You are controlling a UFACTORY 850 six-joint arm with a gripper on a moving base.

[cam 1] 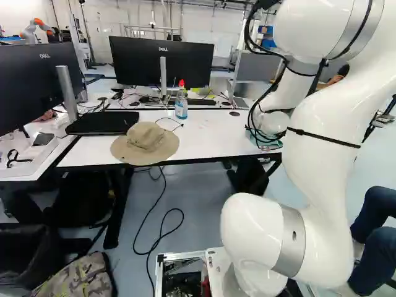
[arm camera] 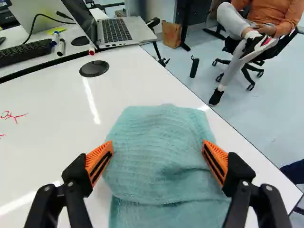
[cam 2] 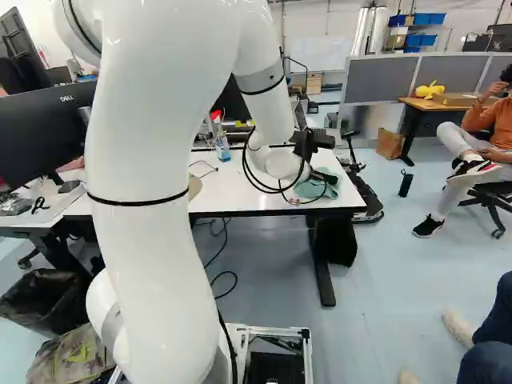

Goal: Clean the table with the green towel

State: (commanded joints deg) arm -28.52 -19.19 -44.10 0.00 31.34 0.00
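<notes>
Green towel (arm camera: 161, 156) lies rumpled on the white table (cam 2: 244, 192), right of centre in the right base view; the wrist view shows the jaws wide apart, towel between. Only the left base view shows the hat (cam 1: 145, 141) whole; the spray bottle (cam 1: 180, 107), upper middle there, holds blue liquid.

The brand name "DELL" stands in pale capitals on two black monitors, one at the far left (cam 1: 31, 93) and one near the middle (cam 1: 133, 65) of the left base view; the far-left monitor's lettering also reads in the right base view. Red handwritten marks (arm camera: 14, 116) on the white counter (arm camera: 52, 137), seen in the wrist view, cannot be read with certainty.
</notes>
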